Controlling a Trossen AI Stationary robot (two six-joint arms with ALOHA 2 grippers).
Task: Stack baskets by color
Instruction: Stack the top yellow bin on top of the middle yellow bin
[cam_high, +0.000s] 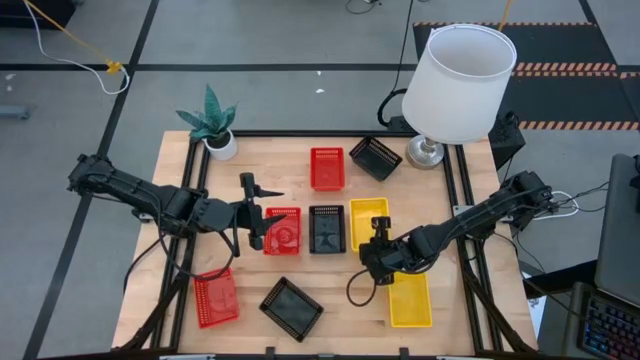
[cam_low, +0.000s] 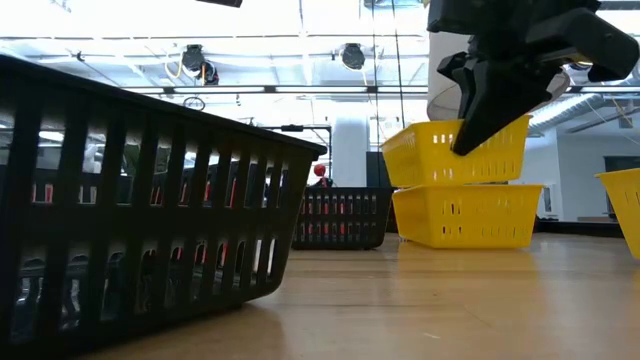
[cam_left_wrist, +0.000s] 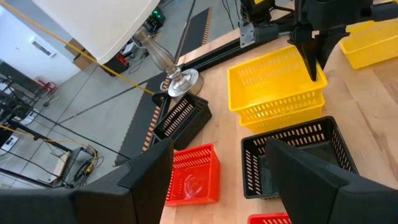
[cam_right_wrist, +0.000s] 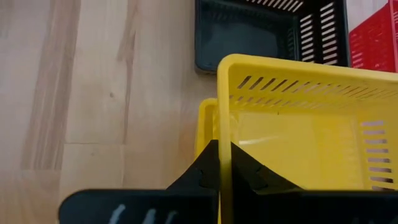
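On the wooden worktop (cam_high: 330, 300), the right gripper (cam_high: 379, 246) had its jaws clamped on a yellow basket's (cam_high: 368, 222) rim at frame centre, over another; light, springy plastic. The left gripper's (cam_high: 252, 212) jaws stood apart.

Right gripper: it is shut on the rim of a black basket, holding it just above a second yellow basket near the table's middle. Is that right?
Not quite. The right gripper is shut on the rim of a yellow basket, not a black one. The low view shows it held slightly tilted just above the second yellow basket; the right wrist view shows the fingers pinching the yellow rim.
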